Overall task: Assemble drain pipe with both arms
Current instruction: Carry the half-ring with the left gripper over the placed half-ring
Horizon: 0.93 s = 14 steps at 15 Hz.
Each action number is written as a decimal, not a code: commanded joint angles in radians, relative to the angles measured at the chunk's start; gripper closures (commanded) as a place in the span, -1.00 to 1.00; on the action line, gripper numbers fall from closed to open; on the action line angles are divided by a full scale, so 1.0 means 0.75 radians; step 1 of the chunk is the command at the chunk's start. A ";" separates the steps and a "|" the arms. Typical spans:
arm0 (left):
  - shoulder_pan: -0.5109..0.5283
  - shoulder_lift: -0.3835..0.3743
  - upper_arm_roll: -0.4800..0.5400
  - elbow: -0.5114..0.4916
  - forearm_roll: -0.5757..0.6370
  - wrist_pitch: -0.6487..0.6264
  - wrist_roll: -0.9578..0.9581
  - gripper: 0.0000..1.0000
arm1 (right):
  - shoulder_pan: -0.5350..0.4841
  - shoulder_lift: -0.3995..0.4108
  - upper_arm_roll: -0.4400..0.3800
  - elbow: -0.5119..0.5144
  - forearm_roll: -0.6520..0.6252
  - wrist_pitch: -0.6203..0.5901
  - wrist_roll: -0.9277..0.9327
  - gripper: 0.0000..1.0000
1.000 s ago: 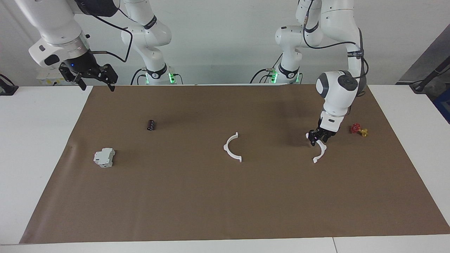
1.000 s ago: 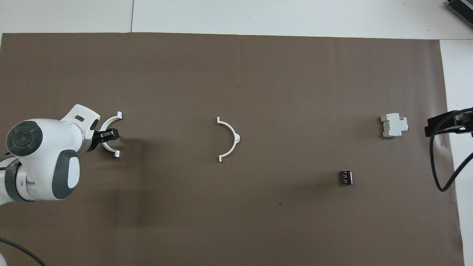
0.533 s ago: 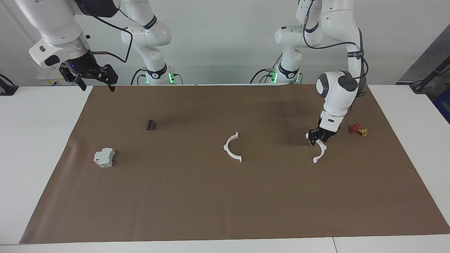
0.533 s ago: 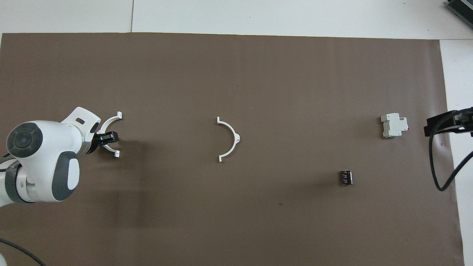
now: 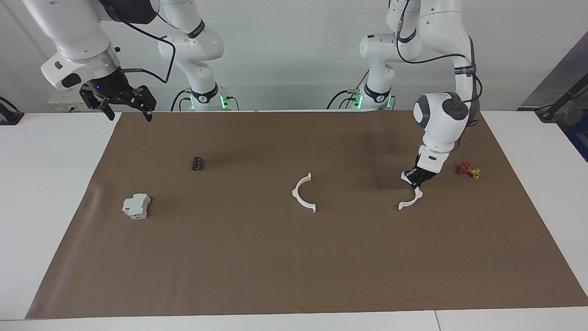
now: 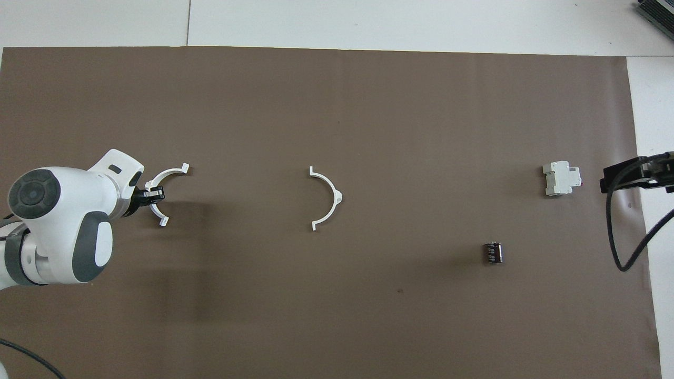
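Facing view: brown mat (image 5: 294, 257) spread over the white table (image 5: 50, 193), both robots standing at the top edge.
Left arm: reaching down toward its own end of the mat, wrist low over the paper.
Right arm: up in the air over the mat's edge at its own end, waiting.
Right gripper (image 5: 127, 106): jaws spread wide, nothing between them.
Left gripper (image 5: 415, 179): fingertips pinched together near the middle of one white arc, down at mat level.
Held arc (image 5: 412, 198): one half of the drain pipe, clamped near its middle, both end tabs pointing toward the middle of the mat; seen in the overhead view at (image 6: 164, 185).
Second arc (image 5: 303, 193): other half of the drain pipe, flat on the mat around the centre, well apart from the held one, untouched.
Grey-white block (image 5: 136, 205): toward the right arm's end, farther from the robots than the black cylinder.
Black cylinder (image 5: 197, 163): lying on its side, near the block.
Red-and-yellow piece (image 5: 469, 170): tiny, just beside the left gripper, toward the mat's edge.
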State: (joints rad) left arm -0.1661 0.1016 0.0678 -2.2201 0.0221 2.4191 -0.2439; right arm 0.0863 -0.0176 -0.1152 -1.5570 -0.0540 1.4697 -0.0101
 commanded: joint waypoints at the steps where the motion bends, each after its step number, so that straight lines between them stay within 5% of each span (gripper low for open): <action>1: -0.158 0.000 0.012 0.037 0.003 -0.045 -0.075 1.00 | -0.007 -0.024 0.000 -0.023 0.033 -0.014 -0.025 -1.00; 7: -0.523 0.030 0.010 0.035 -0.001 0.114 -0.774 1.00 | -0.005 -0.024 0.002 -0.029 0.041 0.012 -0.023 -1.00; 14: -0.597 0.184 0.016 0.103 -0.003 0.176 -0.894 1.00 | -0.021 -0.024 0.000 -0.027 0.045 0.014 -0.032 -1.00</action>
State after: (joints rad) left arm -0.5980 0.2202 0.0620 -2.1764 0.0208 2.5533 -0.8922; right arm 0.0848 -0.0179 -0.1161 -1.5569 -0.0438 1.4661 -0.0101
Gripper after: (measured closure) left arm 0.930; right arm 0.000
